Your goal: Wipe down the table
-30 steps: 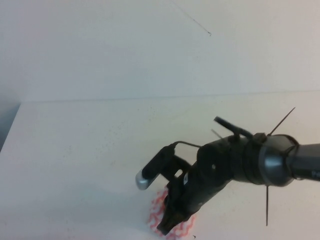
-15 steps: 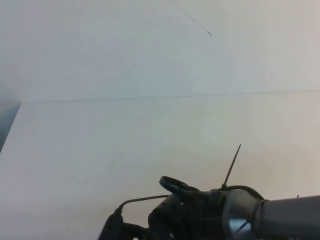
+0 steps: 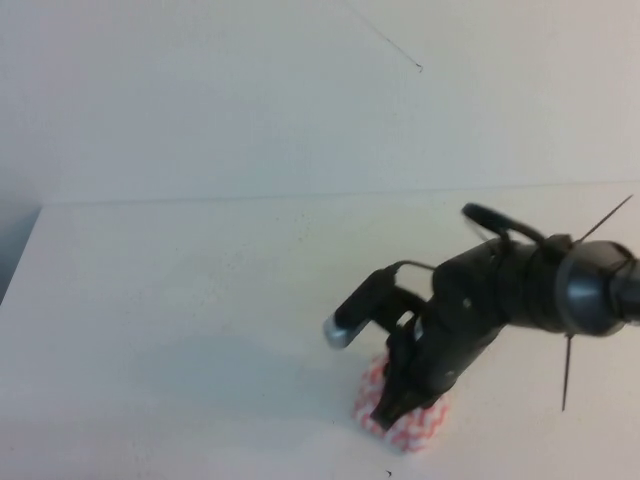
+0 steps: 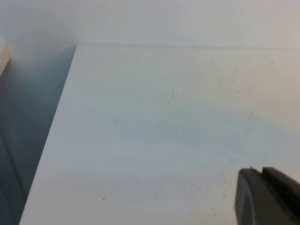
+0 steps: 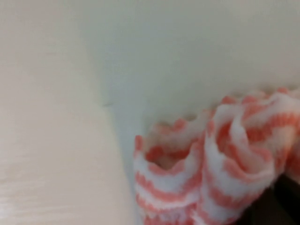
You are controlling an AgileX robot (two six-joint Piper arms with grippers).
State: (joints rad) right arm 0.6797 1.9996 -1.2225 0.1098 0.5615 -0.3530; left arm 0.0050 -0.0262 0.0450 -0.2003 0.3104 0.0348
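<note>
A red-and-white striped cloth [image 3: 422,432] lies bunched on the white table [image 3: 200,300], at the near right. My right gripper [image 3: 393,408] points down onto it and is shut on the cloth, pressing it against the tabletop. In the right wrist view the cloth [image 5: 220,159] fills the lower right beside a dark finger [image 5: 281,206]. My left gripper [image 4: 263,188] shows only in the left wrist view, as two dark fingertips held together over bare table [image 4: 164,117], with nothing between them.
The tabletop meets a pale wall [image 3: 250,100] at the back. The table's left edge [image 4: 51,140] drops off into a dark gap. Faint specks dot the surface [image 4: 211,187] close to the left gripper.
The right arm swept towards the near edge, nearly leaving the high view, then came back. The cloth now sits further right and a little farther from the near edge than one second ago.
</note>
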